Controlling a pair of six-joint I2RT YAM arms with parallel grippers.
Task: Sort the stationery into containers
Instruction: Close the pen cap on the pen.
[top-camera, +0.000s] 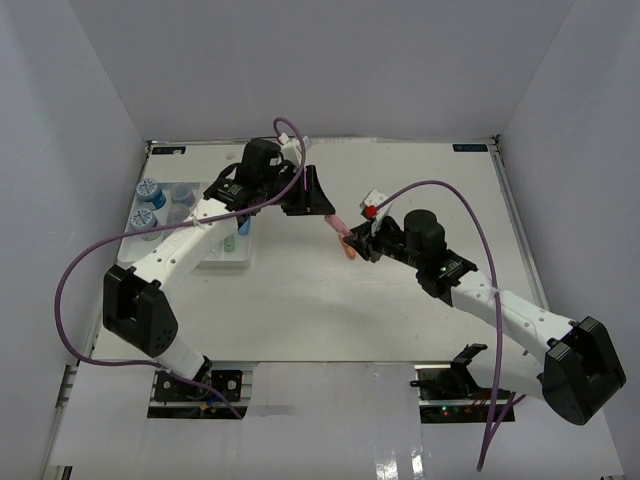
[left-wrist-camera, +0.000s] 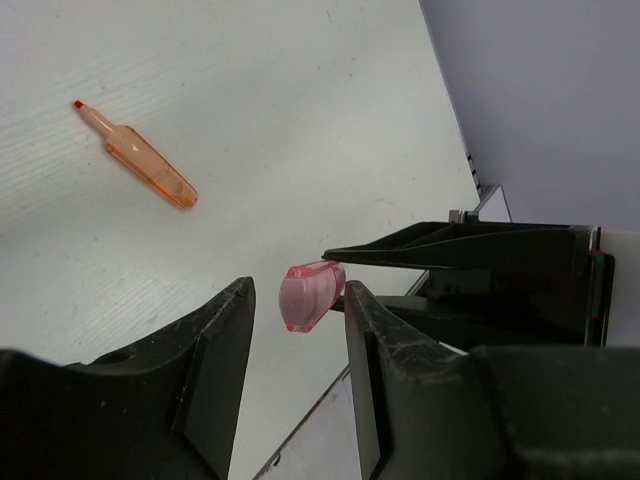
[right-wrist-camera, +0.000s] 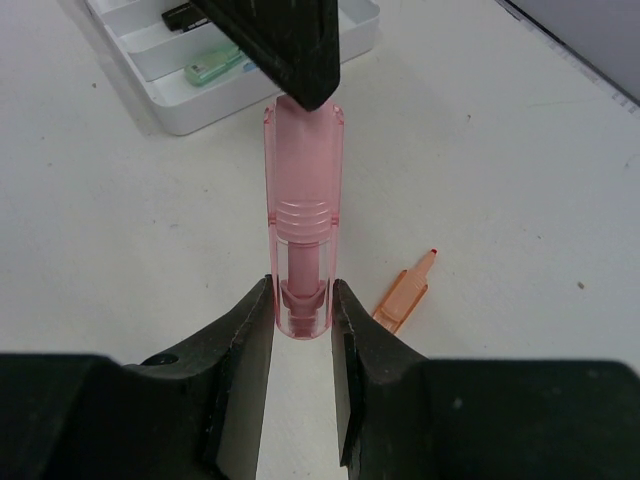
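right gripper (right-wrist-camera: 301, 305) clamped tight on one end of pink marker (right-wrist-camera: 303, 190), held above table (right-wrist-camera: 520, 150); left gripper (left-wrist-camera: 297, 300) partly spread round other end, gap one side; orange marker (left-wrist-camera: 150, 165) lying flat nearby

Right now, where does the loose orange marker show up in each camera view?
Top external: orange marker near the centre.
Left wrist: upper left.
Right wrist: right of centre, lower half.
Shared landmark: the pink marker close beside it.

White arms (top-camera: 185, 240), black joints (top-camera: 140, 310), purple cables (top-camera: 432, 183)
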